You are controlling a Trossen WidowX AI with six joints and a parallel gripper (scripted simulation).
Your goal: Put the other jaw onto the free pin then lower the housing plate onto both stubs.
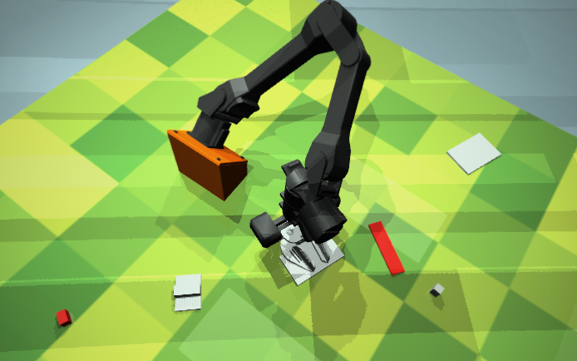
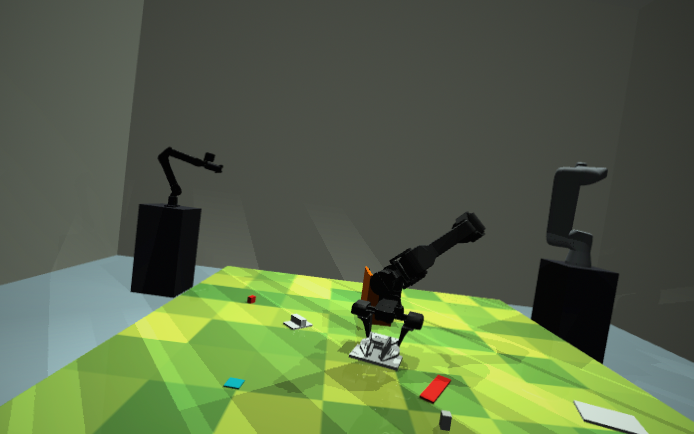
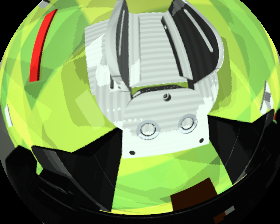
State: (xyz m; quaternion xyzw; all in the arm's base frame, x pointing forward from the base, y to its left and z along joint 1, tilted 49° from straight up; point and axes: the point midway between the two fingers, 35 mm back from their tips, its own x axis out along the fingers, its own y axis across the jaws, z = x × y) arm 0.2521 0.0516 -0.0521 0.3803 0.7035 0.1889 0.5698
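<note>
My gripper [image 2: 384, 339] [image 3: 164, 125] is shut on the white housing plate [image 1: 289, 232] [image 3: 166, 145], one finger at each side edge. Two round stubs [image 3: 148, 129] [image 3: 187, 123] show in the plate's holes in the wrist view. The plate looks about level; whether it is fully seated cannot be told. Both white jaws lie on the white base [image 1: 298, 277] [image 3: 94, 42]: the left jaw [image 3: 122, 45] and the right jaw [image 3: 196, 50] stand apart, with a gap between them. The pins and gear teeth are hidden beneath the plate.
An orange wedge block [image 1: 201, 170] is at the arm's foot. A red bar [image 1: 386, 248] [image 2: 435, 389], white sheet [image 1: 474, 153], small white block [image 1: 436, 289], white stepped block [image 1: 187, 287], red cube [image 1: 63, 317] and cyan tile [image 2: 234, 383] lie around. Two other arms stand on pedestals behind.
</note>
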